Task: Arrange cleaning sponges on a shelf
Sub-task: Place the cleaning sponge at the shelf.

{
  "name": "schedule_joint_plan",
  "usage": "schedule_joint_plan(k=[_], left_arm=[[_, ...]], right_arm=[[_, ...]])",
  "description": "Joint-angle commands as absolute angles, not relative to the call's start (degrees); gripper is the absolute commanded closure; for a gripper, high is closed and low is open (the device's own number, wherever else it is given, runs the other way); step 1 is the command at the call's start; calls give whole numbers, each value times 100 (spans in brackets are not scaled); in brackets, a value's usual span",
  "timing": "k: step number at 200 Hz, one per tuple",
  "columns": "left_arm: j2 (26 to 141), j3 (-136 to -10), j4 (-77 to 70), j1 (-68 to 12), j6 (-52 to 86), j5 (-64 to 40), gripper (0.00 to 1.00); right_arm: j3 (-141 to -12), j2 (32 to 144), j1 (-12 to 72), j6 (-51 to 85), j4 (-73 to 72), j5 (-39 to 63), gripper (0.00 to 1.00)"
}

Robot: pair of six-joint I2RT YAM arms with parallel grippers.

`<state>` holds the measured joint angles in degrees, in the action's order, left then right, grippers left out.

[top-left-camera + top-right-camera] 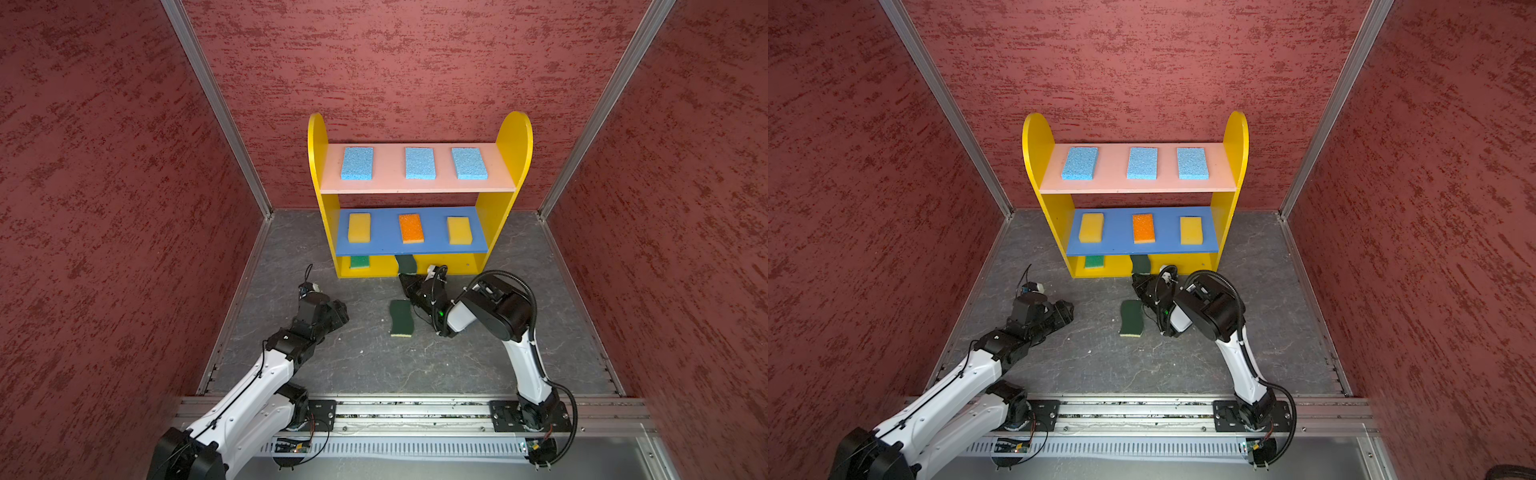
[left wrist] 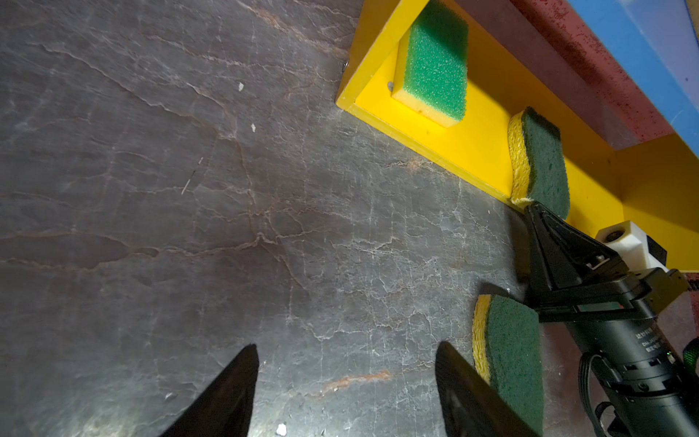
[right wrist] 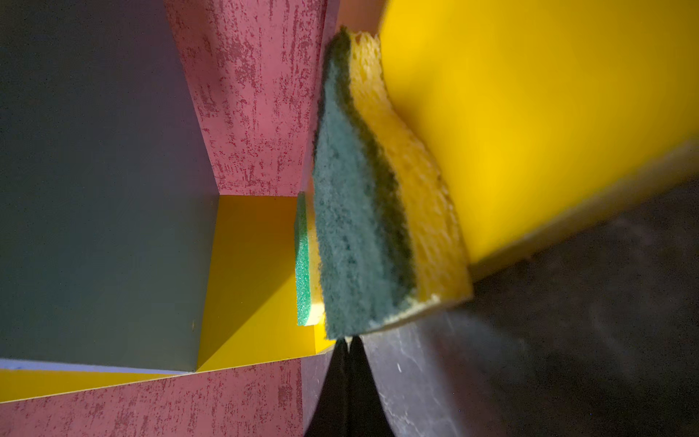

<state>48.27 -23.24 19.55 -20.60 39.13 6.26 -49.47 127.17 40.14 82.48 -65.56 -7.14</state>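
Left pincer is hovering open over desk, at 9 o'clock of loose dark green sponge. Bright green sponge is lying on shelf base. Right pincer, closed, is touching second dark green sponge at base's front edge, 12 o'clock of the loose one.

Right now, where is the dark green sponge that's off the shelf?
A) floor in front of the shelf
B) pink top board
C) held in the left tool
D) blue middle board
A: the dark green wavy sponge lies on the grey floor before the shelf; the left tool is empty.
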Motion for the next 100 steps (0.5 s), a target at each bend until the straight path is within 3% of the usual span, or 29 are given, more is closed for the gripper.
schedule_joint_plan(k=[1, 100], left_arm=[[4849, -2259, 1940, -2030, 3885, 615, 26], [4876, -2188, 1907, -2023, 3902, 626, 26]], right_arm=[[-5003, 13025, 4044, 8315, -6315, -906, 100], [-5079, 13184, 4019, 8366, -6379, -1118, 100]])
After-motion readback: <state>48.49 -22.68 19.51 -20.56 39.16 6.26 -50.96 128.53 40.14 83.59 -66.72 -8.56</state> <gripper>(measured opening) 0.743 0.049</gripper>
